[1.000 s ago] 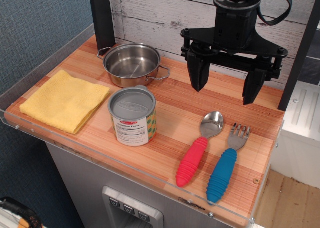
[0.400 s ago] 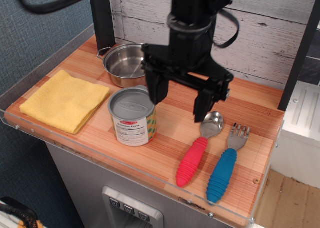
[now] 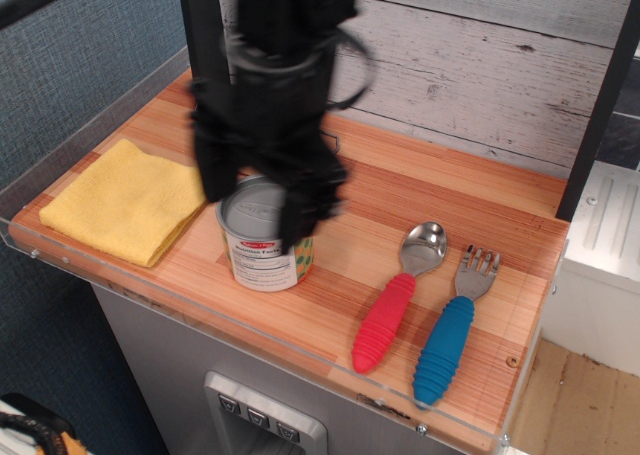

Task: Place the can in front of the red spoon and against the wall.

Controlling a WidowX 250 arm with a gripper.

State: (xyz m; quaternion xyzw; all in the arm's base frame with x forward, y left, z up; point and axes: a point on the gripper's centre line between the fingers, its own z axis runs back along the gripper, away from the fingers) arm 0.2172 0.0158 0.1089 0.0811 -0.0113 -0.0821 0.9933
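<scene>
The can (image 3: 258, 250), grey lid and white label with a red logo, stands upright near the front edge of the wooden counter. My black gripper (image 3: 256, 197) hangs open right over it, one finger at each side of the lid; the image is motion-blurred. The red spoon (image 3: 396, 296) lies to the right of the can, bowl toward the whitewashed plank wall (image 3: 470, 65) at the back. The strip of counter between the spoon and the wall is bare wood.
A yellow cloth (image 3: 125, 200) lies at the left. A blue-handled fork (image 3: 450, 330) lies right of the spoon. The steel pot is hidden behind my arm. A black post (image 3: 203, 35) stands at the back left. A clear lip edges the counter (image 3: 470, 200).
My gripper has swept from the back right, over the spoon area, leftward to over the can. It now is passing above the can's top. The can, spoon and fork have not moved.
</scene>
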